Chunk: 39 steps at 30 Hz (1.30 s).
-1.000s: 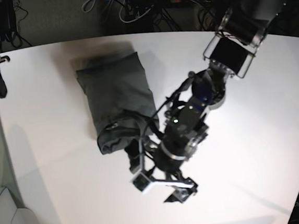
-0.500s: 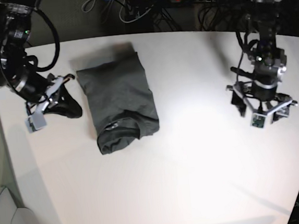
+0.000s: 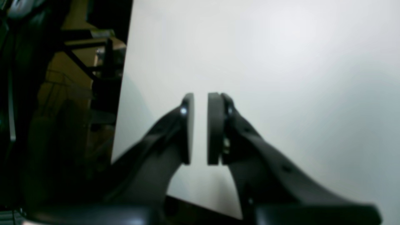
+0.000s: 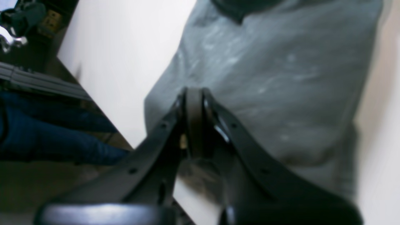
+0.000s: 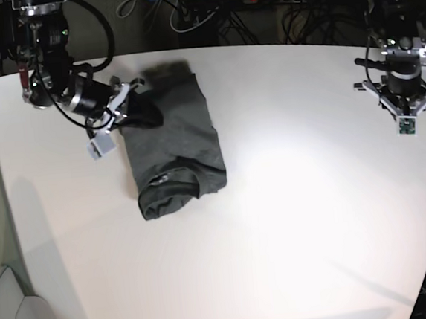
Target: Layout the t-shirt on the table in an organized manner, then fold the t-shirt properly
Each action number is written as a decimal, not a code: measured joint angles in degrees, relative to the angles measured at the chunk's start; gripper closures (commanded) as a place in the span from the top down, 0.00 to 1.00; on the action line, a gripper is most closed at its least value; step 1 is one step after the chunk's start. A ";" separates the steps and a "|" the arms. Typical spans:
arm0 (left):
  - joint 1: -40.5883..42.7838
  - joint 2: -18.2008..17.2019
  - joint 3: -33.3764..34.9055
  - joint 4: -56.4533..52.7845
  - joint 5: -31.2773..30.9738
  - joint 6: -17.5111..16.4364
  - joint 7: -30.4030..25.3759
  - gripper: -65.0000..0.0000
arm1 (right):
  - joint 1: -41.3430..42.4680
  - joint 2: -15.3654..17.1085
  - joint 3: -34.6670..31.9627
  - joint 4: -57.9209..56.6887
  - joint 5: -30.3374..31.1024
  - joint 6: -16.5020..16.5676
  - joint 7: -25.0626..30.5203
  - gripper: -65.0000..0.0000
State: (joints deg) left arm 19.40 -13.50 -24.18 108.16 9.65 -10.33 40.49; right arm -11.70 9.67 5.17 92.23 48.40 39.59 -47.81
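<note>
Right gripper (image 4: 194, 125) sits well above the table and reaches in at an angle, jaws pressed tight together with no gap; left gripper (image 3: 200, 128) hangs out wide on its own side, jaws nearly closed, a narrow slit between the pads (image 3: 213, 128), nothing held.

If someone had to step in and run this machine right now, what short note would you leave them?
Left tool: nearly closed with a thin gap showing, holding nothing, off at the table's side away from the shirt.
Right tool: shut, empty, poised over the far end of the t-shirt, well above the cloth.
T-shirt: lies folded into a narrow bundle on the white table, collar end toward the near edge.
Done: the shirt looks laid out and folded lengthwise.
Left: perhaps one more fold or some tidying of the bundle, then clear both arms.
</note>
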 measured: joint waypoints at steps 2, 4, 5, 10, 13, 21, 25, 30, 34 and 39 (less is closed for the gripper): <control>0.20 0.09 -0.15 0.00 0.00 0.02 0.31 0.11 | -1.38 0.48 -0.96 -1.03 0.37 0.02 1.92 0.00; 0.26 0.22 -0.15 0.02 -0.02 0.00 -0.02 0.11 | -2.67 1.03 -1.88 -2.97 0.33 0.02 3.56 0.00; 0.46 0.28 -0.17 0.02 -0.04 0.00 -0.04 0.11 | -2.99 1.31 -2.45 -4.22 0.31 0.02 4.59 0.00; 1.68 0.79 -0.26 0.20 0.07 0.07 -0.50 0.11 | -3.08 2.64 -6.51 -9.60 1.22 0.07 9.92 0.00; 3.43 0.68 -0.46 0.79 0.20 0.02 -0.46 0.11 | -3.19 2.86 -7.82 -10.75 0.94 0.13 10.93 0.00; 4.44 0.70 -5.57 0.94 0.00 -2.97 -0.61 0.11 | -4.85 4.79 -7.67 -5.20 -0.35 -0.83 10.78 0.00; 5.03 4.39 -9.22 1.38 0.20 -14.01 -0.20 0.11 | -10.73 5.53 -6.88 6.67 -0.11 -0.46 10.84 0.00; 7.69 10.51 -11.19 5.66 0.57 -25.31 -0.68 0.11 | -18.27 6.23 0.92 12.31 0.11 -0.42 11.21 0.00; 12.66 13.62 -10.08 5.68 0.74 -29.64 -0.07 0.11 | -24.79 6.40 7.28 12.31 0.02 -0.39 10.97 0.00; 18.56 14.19 -2.12 5.51 0.79 -29.79 -0.42 0.11 | -31.82 7.23 12.09 12.20 -1.60 -0.35 11.02 0.00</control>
State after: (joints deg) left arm 37.95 0.69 -26.30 113.67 10.44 -40.12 40.07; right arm -43.53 16.91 17.26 104.42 46.81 39.24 -36.80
